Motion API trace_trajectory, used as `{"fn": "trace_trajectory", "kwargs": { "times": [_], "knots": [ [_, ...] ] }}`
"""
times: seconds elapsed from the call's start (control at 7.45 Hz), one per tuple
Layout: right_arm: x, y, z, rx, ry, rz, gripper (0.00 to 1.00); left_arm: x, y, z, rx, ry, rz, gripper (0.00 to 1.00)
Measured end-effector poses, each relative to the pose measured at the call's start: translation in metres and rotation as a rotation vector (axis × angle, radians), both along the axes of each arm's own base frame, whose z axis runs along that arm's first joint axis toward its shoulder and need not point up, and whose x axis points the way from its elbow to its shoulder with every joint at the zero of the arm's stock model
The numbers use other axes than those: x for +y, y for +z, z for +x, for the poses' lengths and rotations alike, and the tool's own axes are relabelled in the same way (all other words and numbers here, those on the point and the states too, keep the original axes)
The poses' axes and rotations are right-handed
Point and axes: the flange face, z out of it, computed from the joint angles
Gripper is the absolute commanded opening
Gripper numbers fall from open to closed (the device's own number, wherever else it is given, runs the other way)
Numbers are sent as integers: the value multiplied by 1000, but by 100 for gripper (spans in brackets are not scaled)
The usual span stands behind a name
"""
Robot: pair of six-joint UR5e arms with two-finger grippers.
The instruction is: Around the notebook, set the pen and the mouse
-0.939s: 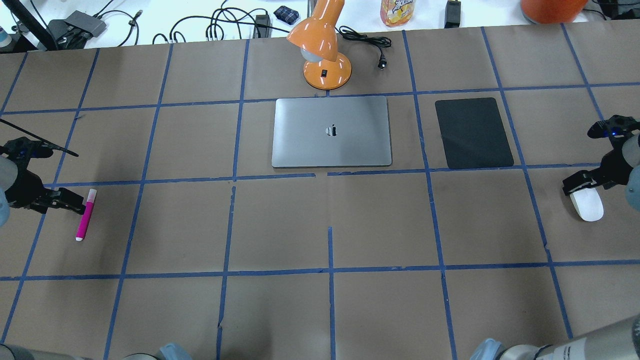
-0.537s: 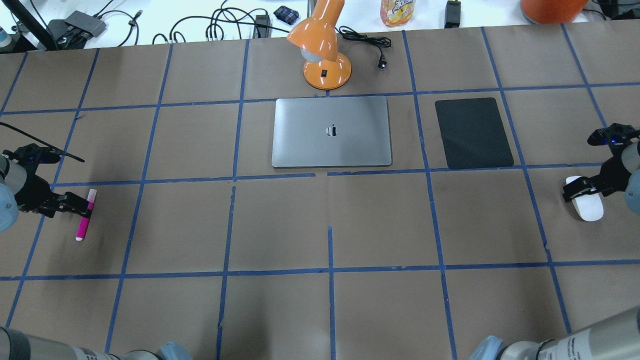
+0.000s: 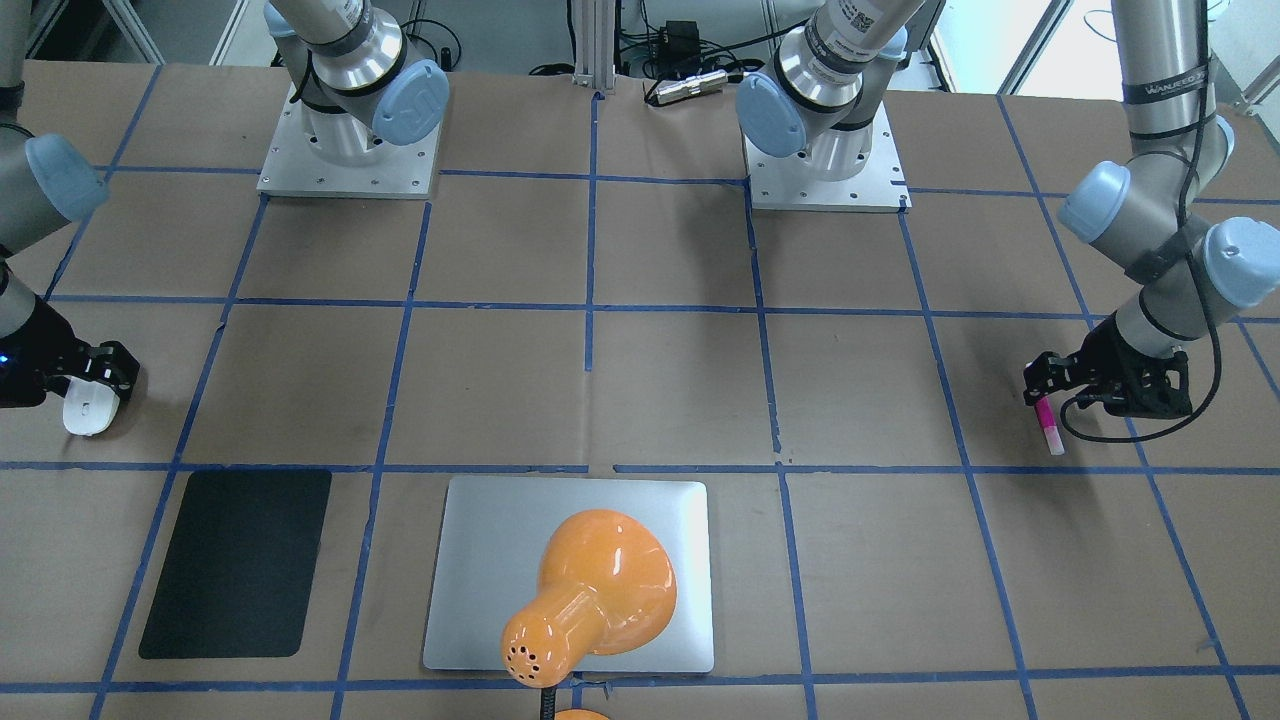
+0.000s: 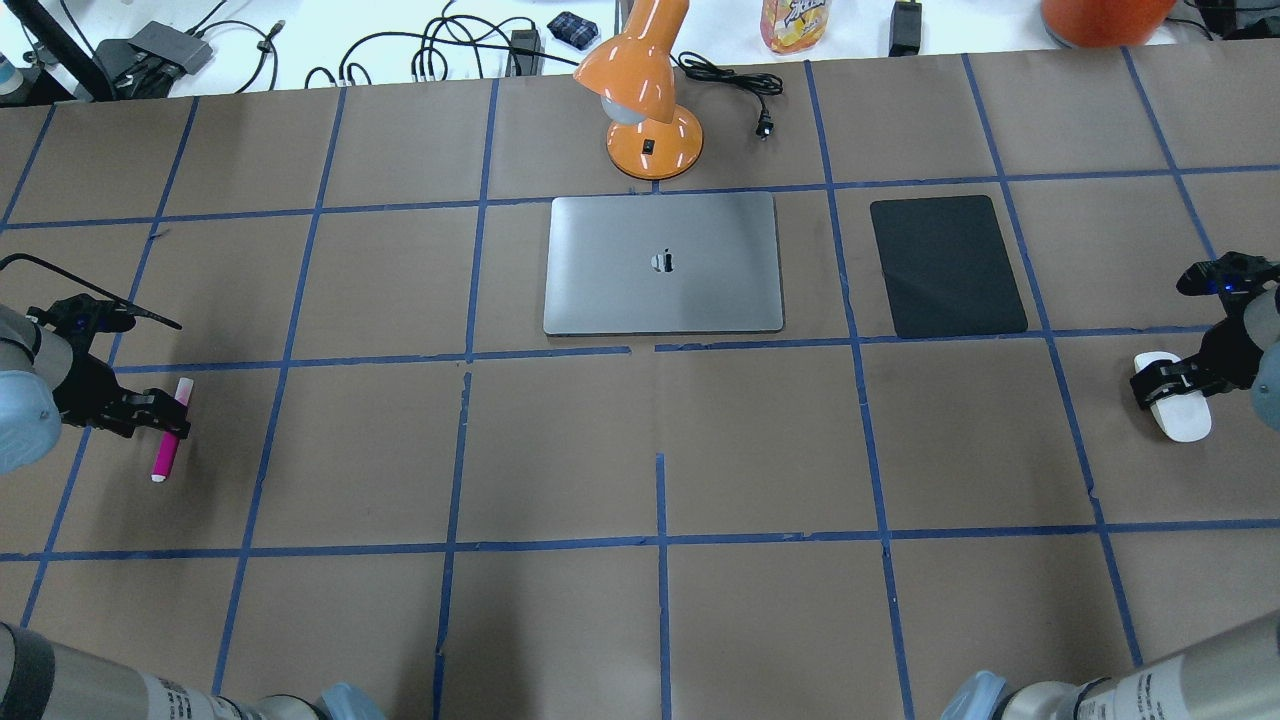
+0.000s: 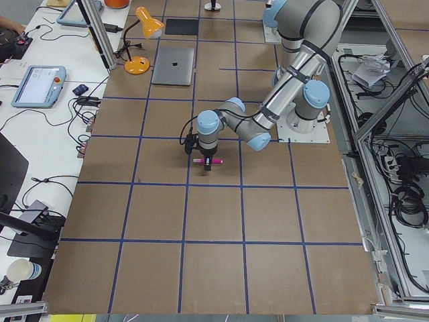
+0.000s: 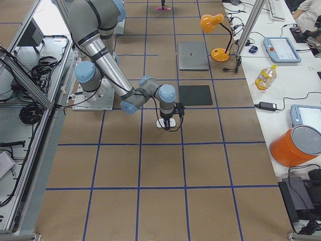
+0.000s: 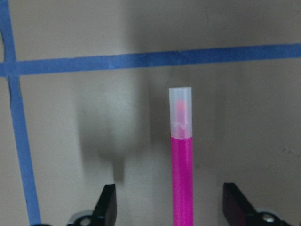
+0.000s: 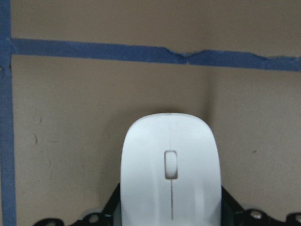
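With the notebook (image 4: 663, 264) lying well away from both hands, the mouse (image 8: 170, 165), closely flanked on the tabletop (image 4: 660, 600) by the right hand (image 4: 1165, 385) whose grip cannot be confirmed, could be squeezed out on lifting, and the pen (image 7: 181, 179), lying between the fingers (image 7: 107, 205) of the open left hand (image 4: 160, 415), could be rolled aside on closing.

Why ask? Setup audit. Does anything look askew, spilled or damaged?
Nothing spilled or damaged. Only the blue tape line beside the flat silver-grey notebook is broken and offset, and the black plug of the orange desk lamp lies unplugged.
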Motion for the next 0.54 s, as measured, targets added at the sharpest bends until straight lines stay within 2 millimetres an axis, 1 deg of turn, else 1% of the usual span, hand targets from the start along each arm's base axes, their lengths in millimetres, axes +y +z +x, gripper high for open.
{"fn": "trace_trajectory", "kwargs": {
  "times": [0.13,0.27,0.4,0.54],
  "knots": [
    [-1,6,2,0,-12,2,56,-1,-2,0,2,1,1,35],
    [-5,17,8,0,-31,1,56,-1,-2,0,3,0,1,11],
    [-20,31,24,8,-39,-13,56,-1,-2,0,2,-1,2,0],
    [-42,43,50,18,-39,-31,57,-1,-1,1,-2,0,3,0]
  ]
}}
